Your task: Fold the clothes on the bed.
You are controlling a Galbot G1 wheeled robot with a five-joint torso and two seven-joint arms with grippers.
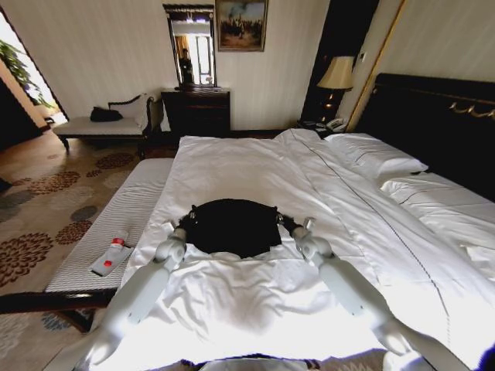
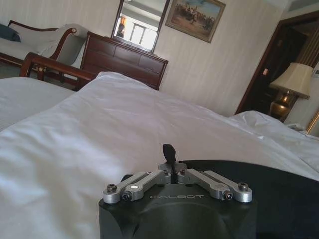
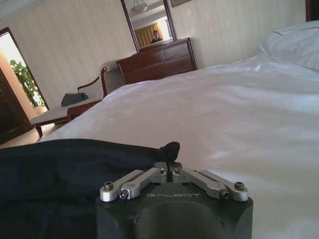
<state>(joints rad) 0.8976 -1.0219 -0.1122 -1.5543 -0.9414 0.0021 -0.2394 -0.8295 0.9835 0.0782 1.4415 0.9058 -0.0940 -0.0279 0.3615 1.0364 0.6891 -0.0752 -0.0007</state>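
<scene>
So: left claw (image 1: 188,222) was clenched, fingers pinched together on what looked like the left side edge of the black T-shirt (image 1: 232,226); the left wrist view showed the linkage drawn in and dark cloth (image 2: 279,194) right beside it. Right claw (image 1: 288,224) mirrored it, clenched at the shirt's right side edge, dark cloth (image 3: 60,174) running off towards the other arm. Whether cloth actually sat between either pair of fingertips, I couldn't confirm; judged as a grip from contact.

Shirt lay between the two claws, near the foot edge of the bed (image 1: 255,162), roughly centred across it. Its long axis as it lay ran claw to claw, across the bed. Neither arm was nearer, each sat at its own end.

Both arms were stretched forward and low over the duvet, forearms converging slightly, wrists level with the bedding.

Judgement: the coming fold depends on both ends travelling together, else the cloth skews.
</scene>
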